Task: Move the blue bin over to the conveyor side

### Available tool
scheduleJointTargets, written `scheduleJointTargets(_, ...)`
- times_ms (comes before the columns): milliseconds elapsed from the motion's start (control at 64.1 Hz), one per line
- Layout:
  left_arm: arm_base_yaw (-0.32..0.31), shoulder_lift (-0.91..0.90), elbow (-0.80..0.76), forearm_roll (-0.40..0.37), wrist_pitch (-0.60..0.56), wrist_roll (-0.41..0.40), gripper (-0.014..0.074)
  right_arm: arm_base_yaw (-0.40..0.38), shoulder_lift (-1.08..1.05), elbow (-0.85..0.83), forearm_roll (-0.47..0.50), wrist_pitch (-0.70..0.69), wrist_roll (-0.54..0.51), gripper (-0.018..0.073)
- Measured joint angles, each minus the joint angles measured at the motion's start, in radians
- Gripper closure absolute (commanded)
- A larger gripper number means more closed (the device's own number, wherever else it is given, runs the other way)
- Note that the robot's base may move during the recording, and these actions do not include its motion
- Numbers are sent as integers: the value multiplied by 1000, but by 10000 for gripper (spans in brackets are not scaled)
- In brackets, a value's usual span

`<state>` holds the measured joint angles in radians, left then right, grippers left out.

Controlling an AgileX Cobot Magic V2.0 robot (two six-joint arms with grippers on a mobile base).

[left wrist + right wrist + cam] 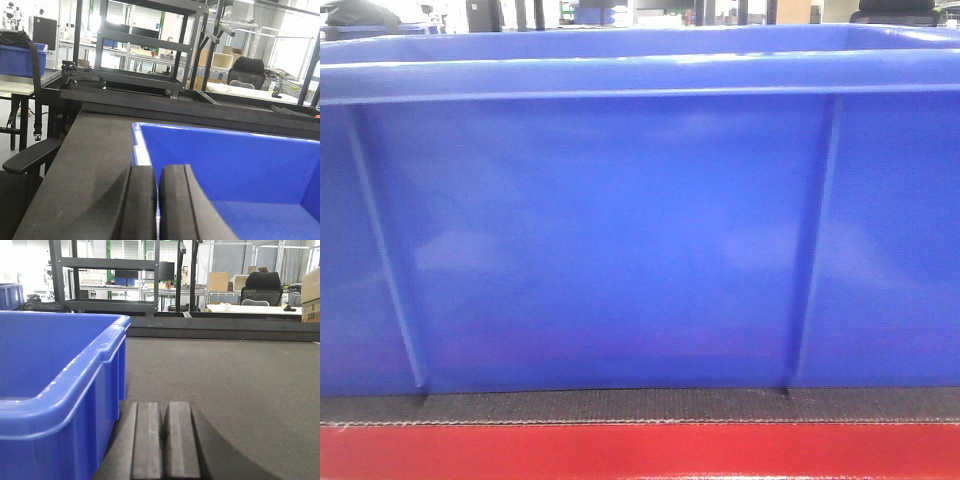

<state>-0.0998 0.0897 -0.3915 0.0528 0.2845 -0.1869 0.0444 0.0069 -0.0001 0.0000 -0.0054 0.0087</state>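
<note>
The blue bin (620, 230) fills the front view, its near wall standing on the dark woven conveyor strip (620, 405) just behind a red band (620, 452). In the left wrist view my left gripper (158, 170) is shut and lies level over the bin's (235, 165) left rim; one finger is outside the wall, the other over the inside, and a sliver of rim shows through the slit. My right gripper (164, 405) is shut with nothing in it, low over the belt (225, 385) and close beside the outside of the bin's (50, 365) right wall.
A raised black rail (220, 325) borders the belt's far edge. Beyond it stand a black shelf rack (145, 75), desks and an office chair (262, 280). A chair armrest (30, 155) and another blue crate (17, 60) are left of the belt.
</note>
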Motion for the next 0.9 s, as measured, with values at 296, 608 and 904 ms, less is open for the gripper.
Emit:
scheduleJointTargets(296,0,0,0,0,0,0,584,0,0,0,0,-2,0,648)
scheduleJointTargets(608,0,0,0,0,0,0,584,0,0,0,0,-2,0,648)
scheduleJointTargets(904,18,-32,60,111,-34,4,584,0,0,0,0,-2,0,648)
